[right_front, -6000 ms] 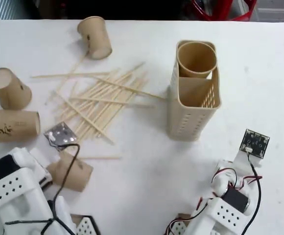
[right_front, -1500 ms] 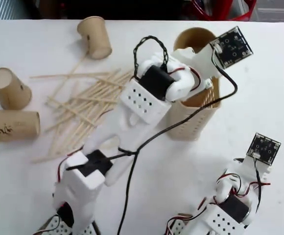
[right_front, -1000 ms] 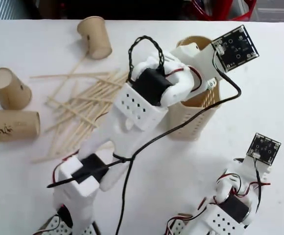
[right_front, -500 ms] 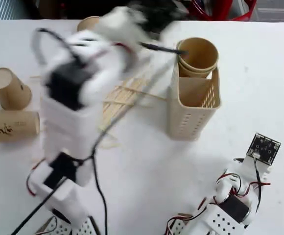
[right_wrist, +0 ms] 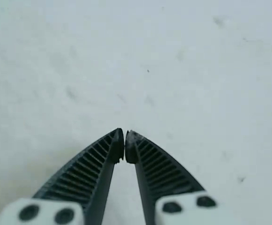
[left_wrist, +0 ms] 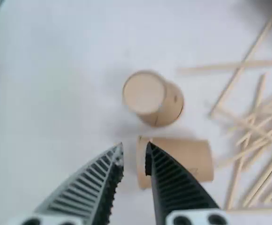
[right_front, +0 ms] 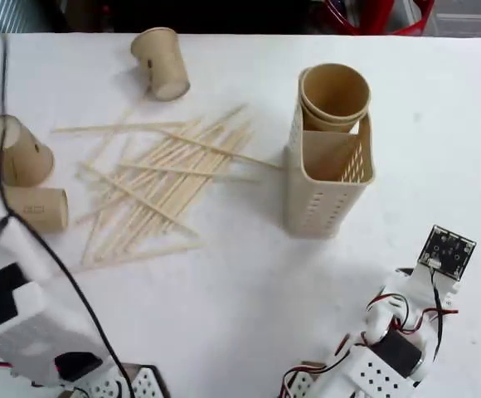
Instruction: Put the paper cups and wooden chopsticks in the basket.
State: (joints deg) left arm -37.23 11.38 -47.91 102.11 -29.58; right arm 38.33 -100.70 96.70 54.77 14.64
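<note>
The tan slotted basket (right_front: 327,186) stands right of centre, with two stacked paper cups (right_front: 333,93) in its far compartment. Wooden chopsticks (right_front: 162,178) lie scattered at the table's middle. One paper cup (right_front: 162,62) lies at the far edge. Two more sit at the left: a tilted cup (right_front: 21,153) (left_wrist: 150,96) and a cup lying on its side (right_front: 40,207) (left_wrist: 180,159). My left gripper (left_wrist: 133,153) hovers over these two, narrowly open and holding nothing. My right gripper (right_wrist: 124,147) is shut over bare table.
The left arm (right_front: 8,307) covers the near left corner, its cable running over the left cups. The right arm (right_front: 398,348) rests at the near right. A red object (right_front: 373,16) lies beyond the far edge. Chopsticks (left_wrist: 248,131) spread close beside the lying cup.
The left arm left the basket, where a second cup now sits stacked, and swung across the table to the left, over the two cups there. The right arm stayed still.
</note>
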